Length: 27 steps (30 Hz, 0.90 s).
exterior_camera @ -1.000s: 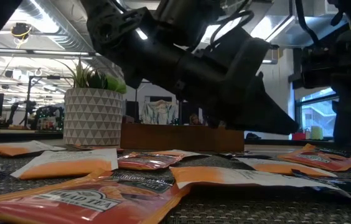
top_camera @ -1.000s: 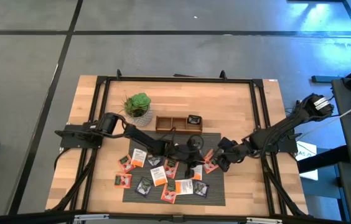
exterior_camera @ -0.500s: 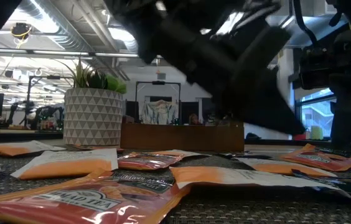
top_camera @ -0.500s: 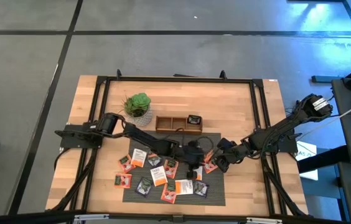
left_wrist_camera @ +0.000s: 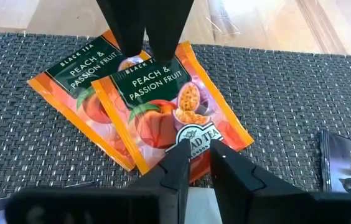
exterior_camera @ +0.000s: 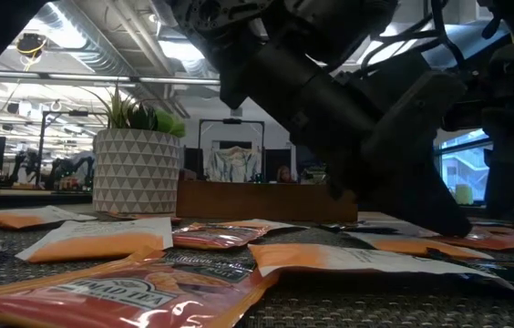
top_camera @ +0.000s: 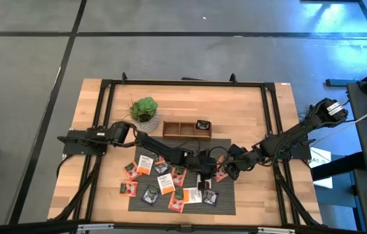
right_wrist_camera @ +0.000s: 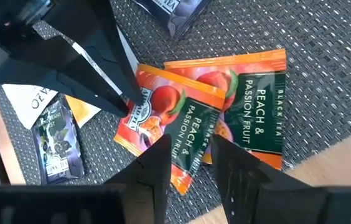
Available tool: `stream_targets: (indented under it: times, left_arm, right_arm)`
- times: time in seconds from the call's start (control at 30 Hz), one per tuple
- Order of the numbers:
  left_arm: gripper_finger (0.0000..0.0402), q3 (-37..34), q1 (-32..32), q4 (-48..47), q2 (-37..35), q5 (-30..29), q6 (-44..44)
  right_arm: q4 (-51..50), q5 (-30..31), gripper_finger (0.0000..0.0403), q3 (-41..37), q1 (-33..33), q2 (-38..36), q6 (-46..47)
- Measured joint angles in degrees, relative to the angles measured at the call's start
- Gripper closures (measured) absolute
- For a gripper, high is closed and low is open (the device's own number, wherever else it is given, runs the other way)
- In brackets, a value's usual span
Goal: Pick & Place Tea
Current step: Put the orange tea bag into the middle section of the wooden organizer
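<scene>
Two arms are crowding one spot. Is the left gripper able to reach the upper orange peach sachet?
Probably yes: the left gripper sits at the upper orange peach sachet, nothing covering it, though the right gripper stands opposite.

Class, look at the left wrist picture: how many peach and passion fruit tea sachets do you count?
2. The upper sachet lies on the woven mat, overlapping the lower sachet beside it. Others may lie outside this view.

At frame centre we see two overlapping peach sachets (left_wrist_camera: 163,112) on the grey mat (left_wrist_camera: 300,81), our left tool's (left_wrist_camera: 198,155) fingertips at the upper one's edge.
</scene>
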Motion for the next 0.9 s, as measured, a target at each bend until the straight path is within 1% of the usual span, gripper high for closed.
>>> stream_targets:
  times: [0.1, 0.2, 0.3, 0.47, 0.6, 0.8, 0.9]
  left_arm:
    - [0.0343, 0.00, 0.00, -0.51, 0.00, 0.26, -0.02]
    - [0.0343, 0.00, 0.00, -0.64, 0.00, 0.08, 0.02]
    - [0.0343, -0.04, 0.00, -0.68, 0.00, -0.02, 0.03]
    - [0.0343, -0.06, 0.00, -0.82, 0.00, -0.04, 0.07]
    - [0.0343, -0.09, 0.00, -0.89, 0.00, -0.11, 0.09]
    - [0.0343, -0.11, -0.09, -0.92, 0.02, -1.35, 0.09]
    - [0.0343, -0.13, -0.09, -0.92, 0.04, -1.44, 0.07]
  right_arm:
    - [-0.01, -0.04, 0.0287, 0.00, 0.00, 0.00, 0.50]
    - [-0.11, -0.12, 0.0287, 0.00, 0.00, 0.00, 4.33]
    - [0.03, -0.19, 0.0287, 0.00, 0.02, 0.35, 6.05]
    - [0.20, -0.25, 0.0287, 0.00, 0.02, 2.59, 7.13]
    - [1.43, -1.59, 0.0287, 0.00, 0.02, 4.34, 7.26]
    - [3.96, -2.37, 0.0288, 0.00, 0.02, 4.83, 7.23]
    - [3.96, -2.44, 0.0297, 0.00, 0.02, 4.83, 7.06]
